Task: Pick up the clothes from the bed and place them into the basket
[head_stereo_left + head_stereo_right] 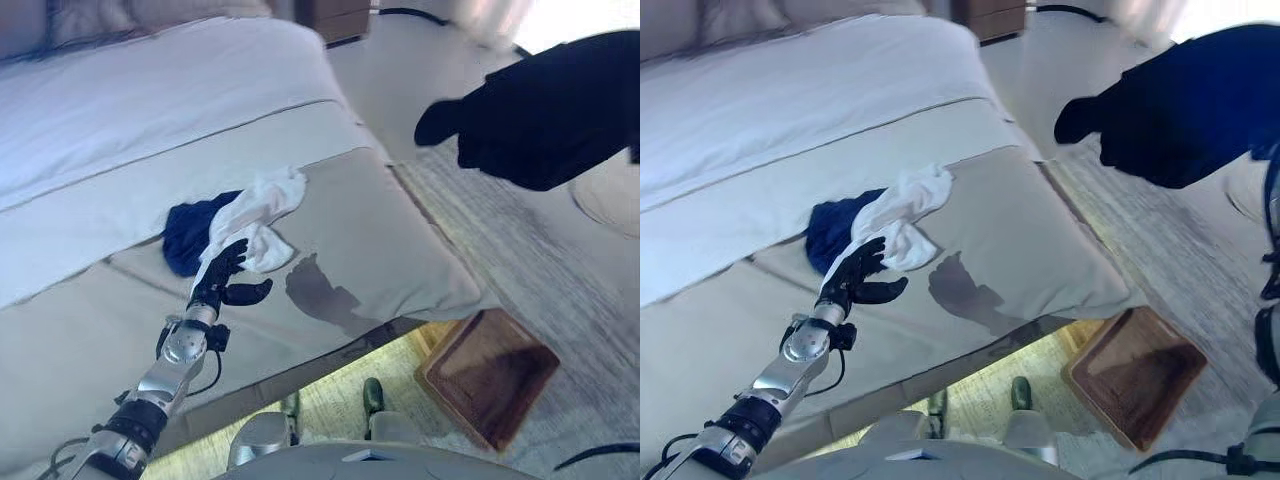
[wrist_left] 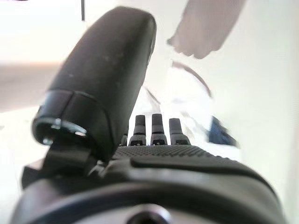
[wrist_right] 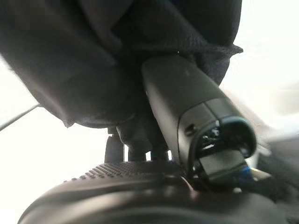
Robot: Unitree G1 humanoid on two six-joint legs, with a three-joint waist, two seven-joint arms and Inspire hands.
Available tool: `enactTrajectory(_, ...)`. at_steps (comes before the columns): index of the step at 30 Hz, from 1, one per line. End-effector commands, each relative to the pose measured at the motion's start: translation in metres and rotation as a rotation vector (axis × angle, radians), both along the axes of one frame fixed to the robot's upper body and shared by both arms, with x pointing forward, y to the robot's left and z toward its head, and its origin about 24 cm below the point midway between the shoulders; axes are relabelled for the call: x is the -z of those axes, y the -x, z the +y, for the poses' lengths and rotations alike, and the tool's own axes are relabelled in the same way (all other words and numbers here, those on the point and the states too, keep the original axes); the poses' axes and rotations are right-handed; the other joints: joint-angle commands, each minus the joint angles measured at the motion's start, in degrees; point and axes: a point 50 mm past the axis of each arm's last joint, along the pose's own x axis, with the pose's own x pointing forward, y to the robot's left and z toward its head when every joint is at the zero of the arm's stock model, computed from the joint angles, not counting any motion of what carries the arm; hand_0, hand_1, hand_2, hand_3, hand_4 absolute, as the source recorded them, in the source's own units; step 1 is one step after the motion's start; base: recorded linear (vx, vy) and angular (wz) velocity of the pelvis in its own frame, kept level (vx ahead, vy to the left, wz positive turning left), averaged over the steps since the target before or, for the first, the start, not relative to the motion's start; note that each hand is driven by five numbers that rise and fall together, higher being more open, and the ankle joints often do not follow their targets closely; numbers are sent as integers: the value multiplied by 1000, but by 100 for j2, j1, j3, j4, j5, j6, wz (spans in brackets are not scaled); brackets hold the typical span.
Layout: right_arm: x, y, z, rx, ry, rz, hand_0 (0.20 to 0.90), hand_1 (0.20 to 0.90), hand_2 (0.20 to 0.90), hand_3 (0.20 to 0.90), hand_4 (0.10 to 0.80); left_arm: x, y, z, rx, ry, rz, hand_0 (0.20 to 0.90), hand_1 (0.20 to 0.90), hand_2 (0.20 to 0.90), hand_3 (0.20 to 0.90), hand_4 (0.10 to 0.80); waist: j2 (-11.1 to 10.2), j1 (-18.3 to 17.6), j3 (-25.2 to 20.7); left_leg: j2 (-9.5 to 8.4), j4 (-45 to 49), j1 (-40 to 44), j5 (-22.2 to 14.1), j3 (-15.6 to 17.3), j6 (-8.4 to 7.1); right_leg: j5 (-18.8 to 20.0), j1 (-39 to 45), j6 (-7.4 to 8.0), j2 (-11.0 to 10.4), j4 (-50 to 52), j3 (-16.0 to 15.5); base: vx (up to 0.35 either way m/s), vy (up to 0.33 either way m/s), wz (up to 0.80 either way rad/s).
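Note:
A white garment [image 1: 262, 210] lies crumpled on the bed's beige cover [image 1: 390, 240], overlapping a dark blue garment [image 1: 188, 236]. My left hand [image 1: 222, 276] is open, its straight fingers hovering above the near edge of the white cloth and its thumb spread to the side. A dark garment [image 1: 545, 105] hangs in the air off the bed's right side, above the floor. In the right wrist view my right hand [image 3: 180, 100] is shut on this dark cloth [image 3: 70, 56], thumb and fingers buried in its folds. A brown basket [image 1: 488, 375] stands tilted on the floor by the bed's near corner.
White bedding [image 1: 150, 90] covers the far half of the bed, with pillows at the headboard. A wooden nightstand [image 1: 338, 18] stands beyond the bed. A grey rug [image 1: 520, 260] runs along the bed's right side, and a pale round object [image 1: 610, 195] sits at the right edge.

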Motion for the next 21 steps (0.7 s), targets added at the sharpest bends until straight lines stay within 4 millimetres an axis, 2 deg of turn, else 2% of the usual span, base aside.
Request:
enactTrajectory(1,-44,17,-10,53,90,-202,300,300,300,200,100,-22,-10,2,2,-14,-132,900,900,900,900,800,111,-126,-937,-33,124,157,-718,191,-26,-170,-161,132,432,240,-476,-102,-31,-15)
enactTrajectory(4,-22,16,-13,55,14,-169,300,300,300,200,100,-32,-14,13,-33,-40,-163,900,900,900,900,800,131,-49,-796,87,57,153,-683,415,-32,-65,-411,286,156,535,-918,-182,-137,-31)
enactTrajectory(6,-13,13,-11,57,-23,-155,300,300,300,200,100,-37,-16,19,-54,-40,-176,900,900,900,900,800,150,15,-751,172,68,114,-655,516,-33,-38,-456,308,6,729,-1025,-181,-196,-67)
enactTrajectory(7,-3,9,-8,45,-46,-143,300,300,300,200,100,-40,-16,24,-80,-34,-185,900,900,900,900,800,184,95,-712,287,122,57,-627,652,-49,-16,-440,287,-200,969,-1207,-241,-304,-62)
enactTrajectory(8,7,4,-1,20,-69,-133,300,300,300,200,100,-42,-15,29,-110,-29,-193,900,900,900,900,800,221,231,-705,471,252,-81,-577,856,-75,-161,-321,219,-372,1073,-1507,-291,-389,-53)
enactTrajectory(9,11,-1,6,-6,-78,-131,300,300,300,200,100,-42,-14,31,-132,-25,-193,900,900,900,900,800,221,327,-707,590,344,-160,-558,963,-110,-330,-215,168,-394,1037,-1705,-228,-396,-67)
enactTrajectory(11,19,-7,13,-30,-102,-126,300,300,300,200,100,-36,-13,31,-149,-4,-174,900,900,900,900,800,152,339,-714,674,417,-219,-560,930,-181,-446,-132,175,-240,792,-1597,-81,-329,-102)
enactTrajectory(12,24,-8,12,-39,-111,-112,300,300,300,200,100,-33,-13,29,-156,22,-163,900,900,900,900,800,90,328,-721,738,438,-231,-547,920,-265,-456,-72,157,-161,595,-1546,-50,-344,-71)
enactTrajectory(14,32,-8,15,-57,-111,-90,300,300,300,200,100,-29,-13,21,-168,54,-157,900,900,900,900,800,49,313,-713,874,448,-247,-465,931,-387,-453,-7,97,-62,410,-1523,-68,-328,-18)
enactTrajectory(17,40,-7,18,-65,-117,-72,300,300,300,200,100,-25,-10,17,-177,93,-155,900,900,900,900,800,38,239,-666,1083,488,-297,-341,958,-567,-543,44,-33,106,356,-1475,-64,-274,-17)
enactTrajectory(18,45,-6,19,-64,-118,-61,300,300,300,200,100,-21,-7,15,-180,114,-153,900,900,900,900,800,26,197,-611,1192,614,-355,-263,964,-684,-570,74,-127,170,335,-1511,-89,-296,-6)
enactTrajectory(21,49,-6,20,-63,-122,-30,300,300,300,200,100,-13,-5,11,-171,151,-143,900,900,900,900,800,20,151,-507,1197,1085,-560,-117,934,-802,-530,135,-241,205,200,-1532,-103,-195,0)
